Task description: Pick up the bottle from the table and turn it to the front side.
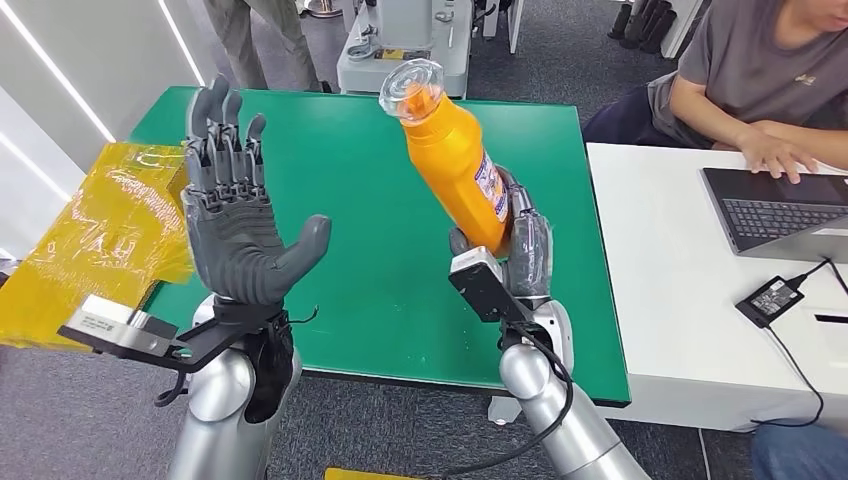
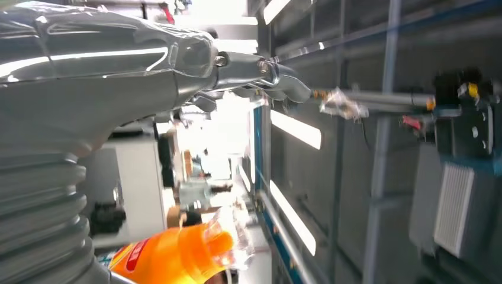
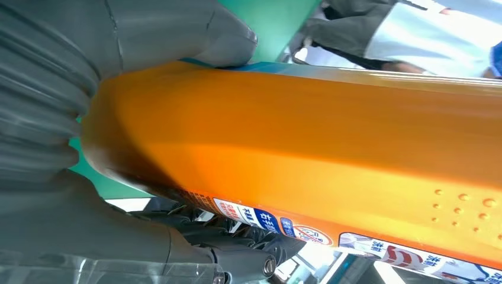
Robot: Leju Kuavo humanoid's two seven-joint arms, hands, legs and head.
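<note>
An orange bottle [image 1: 455, 160] with a clear cap [image 1: 411, 88] is held up above the green table [image 1: 350, 180], tilted with its cap toward the far left. My right hand [image 1: 520, 245] grips its lower body, fingers wrapped around the labelled side [image 3: 308, 136]. The label shows along the bottle's right edge in the head view. My left hand [image 1: 228, 205] is raised to the left of the bottle, palm facing it, fingers spread and holding nothing. The left wrist view catches the bottle's cap end [image 2: 195, 251] beyond my left hand [image 2: 106, 94].
A box covered in yellow tape lies at the table's left edge. A white desk [image 1: 690, 300] on the right carries a laptop [image 1: 780, 210] and a power adapter [image 1: 768, 298]; a seated person [image 1: 760, 80] works there. Another person stands behind the table.
</note>
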